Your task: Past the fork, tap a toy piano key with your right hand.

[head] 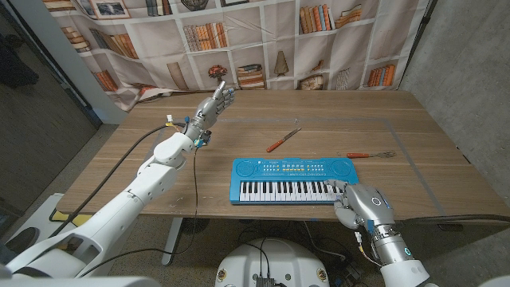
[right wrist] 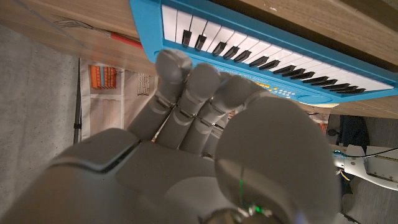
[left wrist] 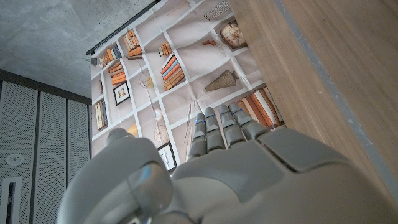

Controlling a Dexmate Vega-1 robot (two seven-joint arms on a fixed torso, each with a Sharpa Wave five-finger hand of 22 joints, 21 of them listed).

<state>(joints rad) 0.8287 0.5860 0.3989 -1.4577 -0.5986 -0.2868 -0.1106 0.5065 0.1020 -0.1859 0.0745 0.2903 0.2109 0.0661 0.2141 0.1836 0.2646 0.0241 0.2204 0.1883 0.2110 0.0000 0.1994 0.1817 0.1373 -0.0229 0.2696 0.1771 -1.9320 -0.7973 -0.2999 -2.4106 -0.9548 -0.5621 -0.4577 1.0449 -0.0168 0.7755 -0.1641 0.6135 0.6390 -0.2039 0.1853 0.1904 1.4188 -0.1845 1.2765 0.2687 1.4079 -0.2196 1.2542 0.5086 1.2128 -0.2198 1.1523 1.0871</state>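
Grey right robot hand (head: 360, 205) is at piano (head: 293, 180).

Staged lab or test room, not a home: printed bookshelf backdrop cloth (head: 239, 40) hangs across the top of the frame behind the wooden counter (head: 414, 127), bare concrete wall (head: 478, 56) at upper right, loose cables (head: 119, 167) at left.

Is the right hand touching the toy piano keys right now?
Cannot tell. In the head view the right hand overlaps the toy piano at its right-end keys, but no view plainly shows contact or gap.
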